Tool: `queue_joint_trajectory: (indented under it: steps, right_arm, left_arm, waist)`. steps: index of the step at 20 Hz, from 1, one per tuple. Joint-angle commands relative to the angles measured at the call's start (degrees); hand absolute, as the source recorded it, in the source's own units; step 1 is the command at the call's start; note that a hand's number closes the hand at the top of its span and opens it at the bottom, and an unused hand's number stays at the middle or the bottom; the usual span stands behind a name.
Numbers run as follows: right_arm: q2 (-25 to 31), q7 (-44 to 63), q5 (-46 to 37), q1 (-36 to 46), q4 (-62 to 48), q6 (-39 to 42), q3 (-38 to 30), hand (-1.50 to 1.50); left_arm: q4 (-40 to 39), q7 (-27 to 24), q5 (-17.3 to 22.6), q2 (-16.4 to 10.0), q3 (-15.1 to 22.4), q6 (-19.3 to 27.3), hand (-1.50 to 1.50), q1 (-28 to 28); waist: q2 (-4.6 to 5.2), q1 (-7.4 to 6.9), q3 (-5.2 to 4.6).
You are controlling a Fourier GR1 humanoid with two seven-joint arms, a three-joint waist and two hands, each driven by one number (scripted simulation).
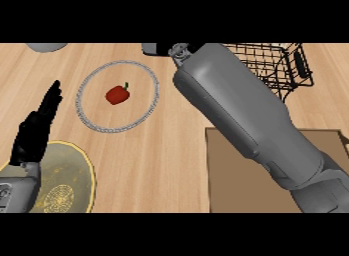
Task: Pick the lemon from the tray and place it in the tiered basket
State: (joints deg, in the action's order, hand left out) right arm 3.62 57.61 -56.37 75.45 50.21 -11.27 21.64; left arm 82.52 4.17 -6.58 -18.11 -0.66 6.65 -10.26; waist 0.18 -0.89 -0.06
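No lemon shows anywhere in the head view. The brown tray [232, 170] lies at the lower right, largely covered by my right forearm [243, 115]. That forearm stretches up to the picture's top edge, just left of the black wire tiered basket [284, 67]. Only its wrist [178, 51] shows there; the right hand itself is out of sight past the edge. My left hand [35, 130] rests at the left with straight fingers pointing up and holds nothing.
A glass plate [96, 125] in the upper middle carries a red bell pepper [118, 94]. A yellow patterned plate [70, 175] lies at the lower left, under my left wrist. A grey object [45, 47] is cut off at the top left.
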Motion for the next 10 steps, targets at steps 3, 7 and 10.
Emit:
queue_joint_trajectory:
  steps: [3, 7, 10]
  right_arm:
    - [6.4, -1.3, -4.2, 0.9, -7.3, 7.2, 0.9, 1.5]
    - [6.6, -2.0, -6.5, -0.1, -7.8, 4.6, -0.4, 1.5]
    - [8.1, -8.4, -5.5, -1.2, -10.1, 4.4, -2.5, 1.5]
  left_arm:
    - [2.4, 0.7, -1.2, 1.2, 0.6, 1.5, 0.0, 1.8]
    - [-1.6, 2.1, -0.9, 1.4, -0.8, 0.8, 0.0, -3.1]
    - [2.1, 1.7, -2.1, 1.5, 0.4, 0.6, 0.0, 0.7]
  waist:
    - [-0.19, 0.07, 0.03]
    - [-0.03, 0.68, 0.03]
    - [-0.04, 0.1, 0.05]
